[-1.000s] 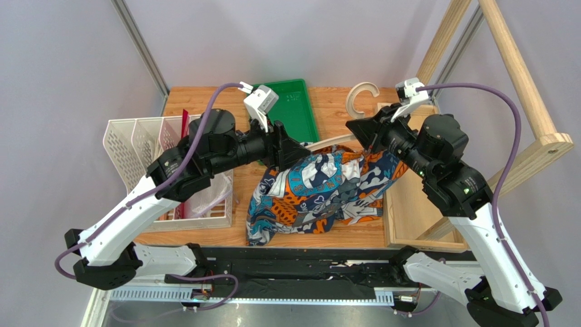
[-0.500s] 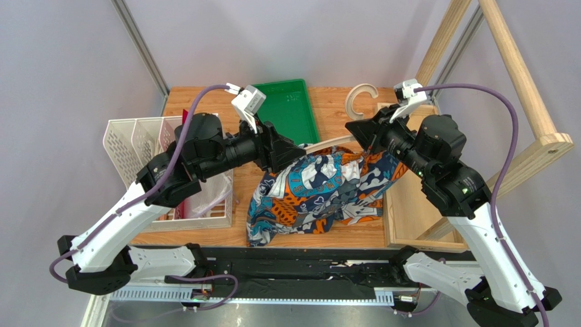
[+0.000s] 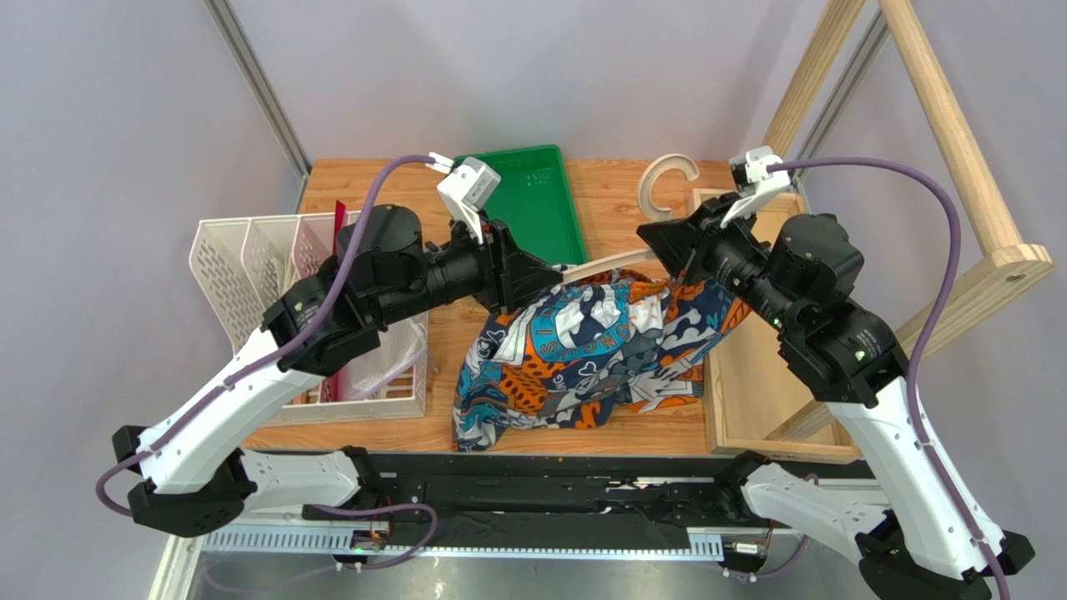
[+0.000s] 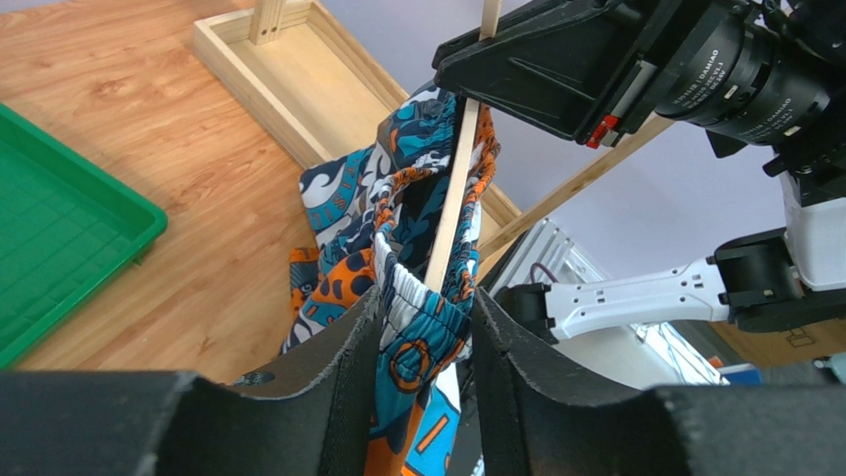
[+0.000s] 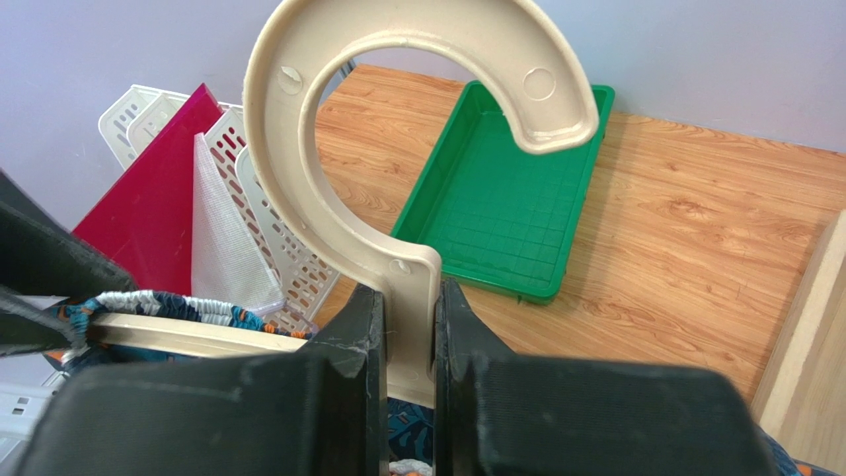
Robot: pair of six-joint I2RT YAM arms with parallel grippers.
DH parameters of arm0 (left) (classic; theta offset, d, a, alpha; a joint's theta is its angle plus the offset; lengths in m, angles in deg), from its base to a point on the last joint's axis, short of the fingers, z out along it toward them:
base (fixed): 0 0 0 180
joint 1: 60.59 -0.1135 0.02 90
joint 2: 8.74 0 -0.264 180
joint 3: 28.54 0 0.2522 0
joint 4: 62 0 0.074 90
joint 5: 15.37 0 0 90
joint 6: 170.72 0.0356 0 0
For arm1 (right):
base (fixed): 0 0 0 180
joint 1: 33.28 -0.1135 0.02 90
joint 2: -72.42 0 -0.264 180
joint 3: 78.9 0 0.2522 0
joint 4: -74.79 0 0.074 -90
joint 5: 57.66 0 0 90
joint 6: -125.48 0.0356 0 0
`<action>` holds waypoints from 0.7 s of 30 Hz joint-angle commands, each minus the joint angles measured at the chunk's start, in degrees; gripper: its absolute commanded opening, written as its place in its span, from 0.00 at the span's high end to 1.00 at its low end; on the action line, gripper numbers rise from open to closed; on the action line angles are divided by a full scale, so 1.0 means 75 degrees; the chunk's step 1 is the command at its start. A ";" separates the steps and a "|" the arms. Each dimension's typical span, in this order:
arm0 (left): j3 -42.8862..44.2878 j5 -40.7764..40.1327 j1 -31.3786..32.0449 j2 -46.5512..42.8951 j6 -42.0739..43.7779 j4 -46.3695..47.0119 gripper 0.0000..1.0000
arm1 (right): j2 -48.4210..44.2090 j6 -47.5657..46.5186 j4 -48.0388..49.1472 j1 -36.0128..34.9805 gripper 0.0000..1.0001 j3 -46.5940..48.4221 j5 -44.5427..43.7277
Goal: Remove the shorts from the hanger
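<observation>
From the top external camera, the green tray [image 3: 532,200] sits at the far edge of the wooden table [image 3: 363,188]. The shorts [image 3: 589,350] hang in a bunched heap nearer the arms than the tray and slightly to its right, their lower folds resting on the table. The hanger [image 3: 664,175] is to the right of the tray, its pale hook up and one shoulder slanting down into the cloth. The right gripper [image 3: 664,244] is at the hanger's neck. The left gripper [image 3: 532,278] is just on the near side of the tray, at the shorts' upper left edge. A white slotted rack [image 3: 251,269] stands left of the tray, and a shallow wooden box [image 3: 752,388] lies to its right.

In the left wrist view, the left gripper's fingers [image 4: 372,317] stand partly apart, one on each side of the shorts' gathered waistband [image 4: 422,322]. The cloth fills the gap between them, but whether they pinch it cannot be told. The hanger's thin wooden bar [image 4: 452,213] runs up through the waistband towards the right arm.

In the right wrist view, the right gripper [image 5: 409,317] is clamped tight on the neck just below the hanger's round hook [image 5: 397,149]. The tray [image 5: 496,218] lies beyond the hook. A strip of the shorts [image 5: 169,307] wraps the shoulder at the lower left.
</observation>
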 commanded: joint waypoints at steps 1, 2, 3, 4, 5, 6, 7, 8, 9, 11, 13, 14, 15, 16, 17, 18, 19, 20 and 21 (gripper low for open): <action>0.0328 0.0241 0.0009 0.0144 0.0030 0.0035 0.76 | -0.0172 -0.0027 0.0215 -0.0010 1.00 0.0287 0.0044; 0.0328 0.0253 0.0009 0.0144 0.0042 0.0069 0.83 | -0.0183 -0.0015 0.0203 -0.0022 1.00 0.0275 0.0044; 0.0328 0.0207 0.0009 0.0109 0.0030 0.0070 1.00 | -0.0183 -0.0015 0.0203 -0.0022 1.00 0.0275 0.0020; 0.0294 0.0044 0.0009 0.0086 0.0019 0.0116 1.00 | -0.0195 -0.0027 0.0203 -0.0022 1.00 0.0252 0.0009; 0.0259 -0.0027 0.0009 -0.0019 0.0019 0.0174 1.00 | -0.0207 -0.0015 0.0203 -0.0022 1.00 0.0229 -0.0015; 0.0200 -0.0086 -0.0003 -0.0090 0.0030 0.0245 1.00 | -0.0218 -0.0015 0.0203 -0.0022 1.00 0.0205 -0.0108; 0.0176 -0.0202 -0.0003 -0.0148 0.0030 0.0350 1.00 | -0.0265 0.0008 0.0203 -0.0022 1.00 0.0182 -0.0178; 0.0141 -0.0238 -0.0003 -0.0300 0.0042 0.0409 1.00 | -0.0277 0.0008 0.0226 -0.0022 1.00 0.0147 -0.0191; 0.0037 -0.0273 -0.0003 -0.0382 0.0054 0.0491 1.00 | -0.0312 0.0032 0.0215 -0.0022 1.00 0.0100 -0.0585; -0.0104 -0.0321 -0.0003 -0.0639 0.0077 0.0772 1.00 | -0.0406 0.0090 0.0227 -0.0022 1.00 0.0041 -0.0857; -0.0315 -0.0332 -0.0003 -0.0874 0.0089 0.0971 1.00 | -0.0464 0.0207 0.0250 -0.0022 1.00 -0.0041 -0.1314; -0.0386 -0.0390 -0.0003 -0.0945 0.0100 0.0995 1.00 | -0.0534 0.0277 0.0238 -0.0022 1.00 -0.0064 -0.1478; -0.0491 -0.0426 -0.0003 -0.1004 0.0089 0.1007 1.00 | -0.0581 0.0348 0.0227 -0.0010 1.00 -0.0146 -0.1863; -0.0550 -0.0554 -0.0003 -0.1074 0.0089 0.0984 1.00 | -0.0651 0.0430 0.0261 -0.0010 1.00 -0.0193 -0.2029; -0.0620 -0.0555 -0.0003 -0.1214 0.0089 0.0984 1.00 | -0.0803 0.0570 0.0296 -0.0010 1.00 -0.0240 -0.2193; -0.0772 -0.0822 -0.0003 -0.1285 0.0077 0.0960 1.00 | -0.0874 0.0641 0.0343 -0.0022 1.00 -0.0391 -0.2450; -0.0831 -0.0941 -0.0003 -0.1425 0.0042 0.0949 1.00 | -0.0956 0.0722 0.0460 -0.0022 1.00 -0.0462 -0.2545; -0.0913 -0.1035 -0.0003 -0.1507 0.0042 0.0948 1.00 | -0.1131 0.0863 0.0519 0.0001 1.00 -0.0533 -0.2720; -0.1030 -0.1198 -0.0003 -0.1578 0.0030 0.0925 1.00 | -0.1202 0.0968 0.0612 -0.0033 1.00 -0.0649 -0.2792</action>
